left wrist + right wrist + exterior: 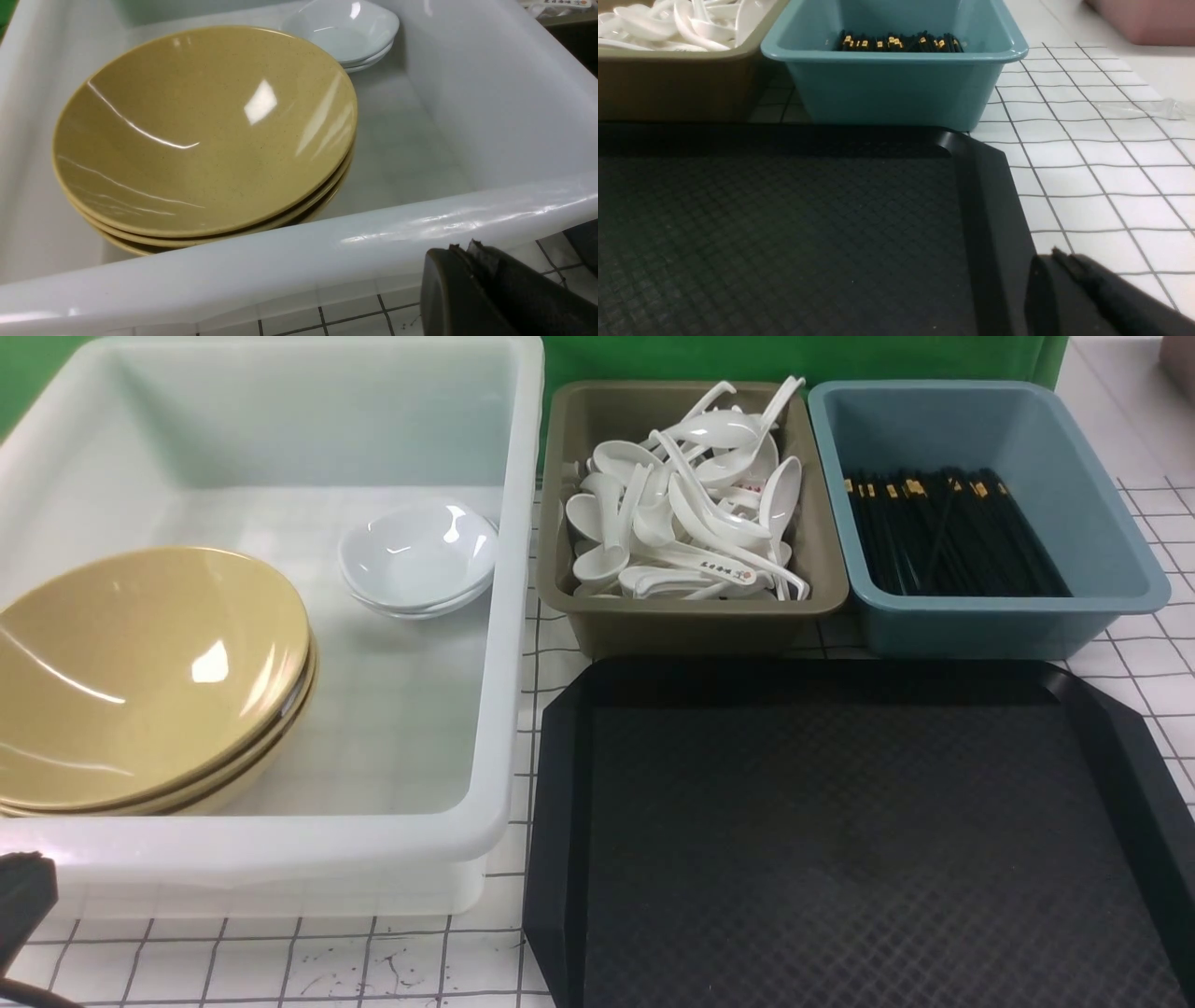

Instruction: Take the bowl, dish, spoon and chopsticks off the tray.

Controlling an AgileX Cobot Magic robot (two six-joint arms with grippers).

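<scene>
We see the tray (840,840) lying flat on the gridded table (280,961) with its diamond-textured floor bare. The yellow bowl (140,672) tops a nested stack in the big white tub (509,616) to the tray's left, and the small white dish (417,553) sits stacked farther back in that same tub, apart from the bowls. Beyond the tray, white spoons (691,513) fill the olive tub (691,616), and black chopsticks (952,532) lie in the blue tub (1008,607) beside it. Our left gripper (460,280) rests closed and empty just outside the white tub's near wall; our right gripper (1057,275), only partly visible, looks closed and empty by the tray's right rim.
</scene>
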